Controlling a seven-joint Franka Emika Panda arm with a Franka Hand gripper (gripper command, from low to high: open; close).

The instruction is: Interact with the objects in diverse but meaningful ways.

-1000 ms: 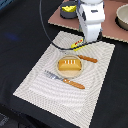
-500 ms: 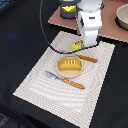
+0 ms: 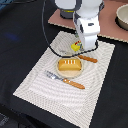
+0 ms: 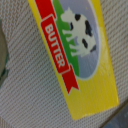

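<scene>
On the placemat [image 3: 50, 87], we see a fork [image 3: 52, 76] and knife [image 3: 73, 83], then the bread loaf [image 3: 69, 64] at its middle. Our gripper [image 3: 80, 48] hangs over the butter block [image 4: 75, 50] near the far edge; its fingers are open.

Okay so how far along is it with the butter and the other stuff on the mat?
Not done yet: the bread loaf sits on its plate on the placemat, fork in front. In hand: the arm hangs low over the butter block, which fills the wrist view lying flat on the mat; the fingers are open, so no grasp is confirmed. Left: gripping and moving it.
</scene>
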